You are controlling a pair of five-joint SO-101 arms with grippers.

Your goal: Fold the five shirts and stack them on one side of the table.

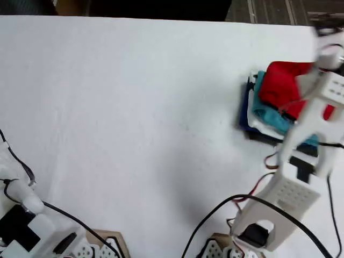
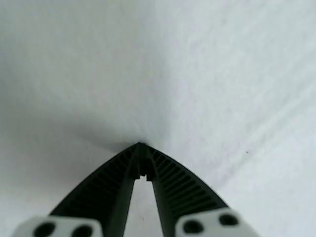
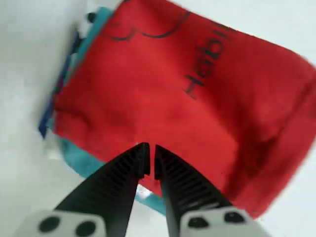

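Observation:
A stack of folded shirts lies at the table's right side. The red shirt (image 1: 282, 83) (image 3: 197, 98) is on top, with a teal shirt (image 1: 269, 115) (image 3: 81, 160) under it, then a white layer and a dark blue shirt (image 1: 246, 115) at the bottom. My right arm (image 1: 306, 123) stretches over the stack. Its gripper (image 3: 148, 158) hovers just above the red shirt's near edge, shut and holding nothing. My left gripper (image 2: 140, 150) is shut and empty over bare white table. The left arm (image 1: 21, 215) sits at the front left corner.
The white table (image 1: 134, 107) spreads wide to the left of the stack. Black and red cables (image 1: 252, 199) run along the front edge by the arm bases. The far edge meets a dark floor.

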